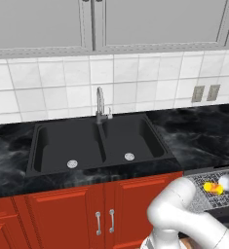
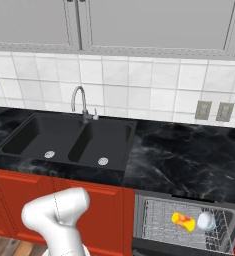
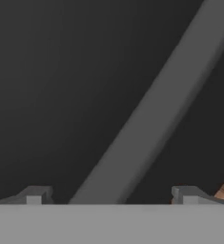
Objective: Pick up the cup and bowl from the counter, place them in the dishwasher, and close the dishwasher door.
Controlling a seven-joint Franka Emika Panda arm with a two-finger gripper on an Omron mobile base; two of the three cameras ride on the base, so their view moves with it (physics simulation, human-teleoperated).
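Yellow cup (image 2: 183, 221) lying beside pale bowl (image 2: 206, 220) in the dishwasher (image 2: 154, 220) rack, jaws wide, empty, near a dark panel (image 3: 61, 95)

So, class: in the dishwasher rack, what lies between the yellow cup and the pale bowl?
Nothing. In the right base view the cup and the bowl lie side by side on the wire rack, with at most a sliver of bare mesh between them.
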